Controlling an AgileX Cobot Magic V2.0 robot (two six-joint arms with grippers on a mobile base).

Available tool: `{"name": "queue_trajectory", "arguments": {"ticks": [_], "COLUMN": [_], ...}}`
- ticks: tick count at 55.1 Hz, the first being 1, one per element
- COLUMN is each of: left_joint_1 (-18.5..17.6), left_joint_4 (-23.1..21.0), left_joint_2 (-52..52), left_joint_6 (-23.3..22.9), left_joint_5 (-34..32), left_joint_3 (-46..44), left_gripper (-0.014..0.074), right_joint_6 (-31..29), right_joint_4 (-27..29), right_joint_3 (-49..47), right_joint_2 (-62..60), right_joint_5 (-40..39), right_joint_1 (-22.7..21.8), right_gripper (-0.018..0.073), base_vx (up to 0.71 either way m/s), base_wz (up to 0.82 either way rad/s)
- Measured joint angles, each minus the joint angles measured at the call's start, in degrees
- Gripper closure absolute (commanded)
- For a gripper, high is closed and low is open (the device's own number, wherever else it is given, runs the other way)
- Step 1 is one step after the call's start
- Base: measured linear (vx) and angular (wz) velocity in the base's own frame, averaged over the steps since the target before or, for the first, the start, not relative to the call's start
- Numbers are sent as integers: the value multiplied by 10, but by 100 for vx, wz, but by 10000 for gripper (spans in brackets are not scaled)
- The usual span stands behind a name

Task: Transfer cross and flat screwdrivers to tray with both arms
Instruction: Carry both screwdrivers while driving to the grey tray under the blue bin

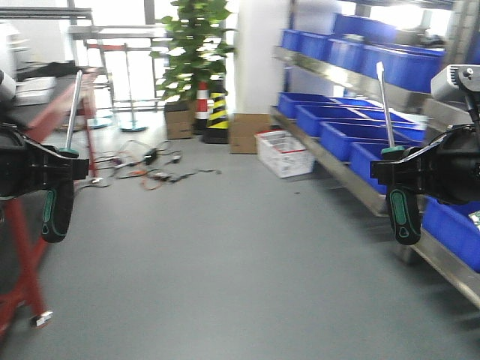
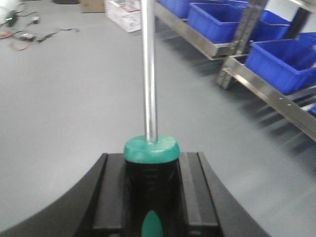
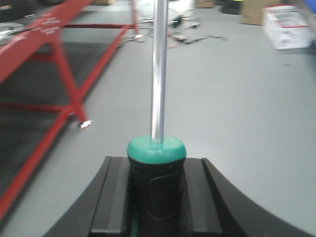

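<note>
The tray showed in no view, so the step in hand looked like the carry. The base faced open floor (image 1: 225, 262) between the red frame (image 1: 21, 251) and the shelf (image 1: 330, 73) of blue bins (image 1: 360, 135). Done well, the base would travel smoothly with both arms level until the tray was found.

The left pincer (image 1: 52, 169) was clamped on the left screwdriver (image 1: 57, 214) and the right pincer (image 1: 397, 171) on the right screwdriver (image 1: 405, 217). Each grip sat just under the green collar, shaft up, handle hanging below. Such long shafts would likely swing, so a firm grip mattered, then a tilt to lay them flat.

Only the front view showed both tools together, well apart, and their hanging handles. The left wrist view looked across to the shelf, the right wrist view to the frame. Each showed its collar (image 2: 150, 148) seated between the fingers, but no tip. Cross or flat, I could not tell.
</note>
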Motion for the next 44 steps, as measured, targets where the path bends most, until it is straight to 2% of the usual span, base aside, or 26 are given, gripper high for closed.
{"name": "queue_trajectory", "arguments": {"ticks": [44], "left_joint_1": [0], "left_joint_4": [0], "left_joint_2": [0], "left_joint_6": [-1], "left_joint_5": [-1], "left_joint_3": [0], "left_gripper": [594], "right_joint_6": [0], "right_joint_4": [0], "right_joint_3": [0], "right_joint_2": [0], "right_joint_5": [0], "right_joint_1": [0], "right_gripper": [567], "base_vx": [42], "base_wz": [-89]}}
